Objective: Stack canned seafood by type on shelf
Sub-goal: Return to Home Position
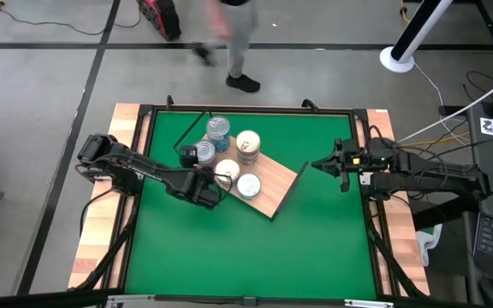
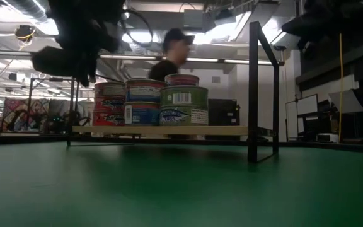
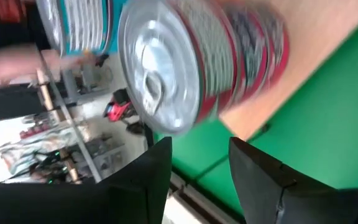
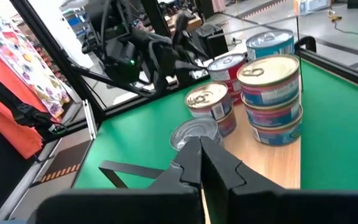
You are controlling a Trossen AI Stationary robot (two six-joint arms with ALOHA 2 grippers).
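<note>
The shelf (image 1: pixel 274 193) is a light-brown board lying aslant on the green mat; the low view shows the shelf (image 2: pixel 219 130) raised a little on dark legs. Several tins of canned seafood (image 1: pixel 247 145) stand on it in short stacks, with red, blue and green labels (image 2: pixel 145 104). My left gripper (image 1: pixel 207 185) hovers open at the board's left end, its fingers (image 3: pixel 157 174) just short of a red-labelled stack with a silver lid (image 3: pixel 160 68). My right gripper (image 1: pixel 318 164) is shut and held above the mat right of the shelf, pointing at the tins (image 4: pixel 271 99).
A dark upright frame (image 2: pixel 254 88) stands at the shelf's right end. Pale wooden rails (image 1: pixel 101 231) border the mat on both sides. Bare green mat (image 1: pixel 255 257) lies toward the near edge. A person (image 1: pixel 238 43) walks beyond the table's far edge.
</note>
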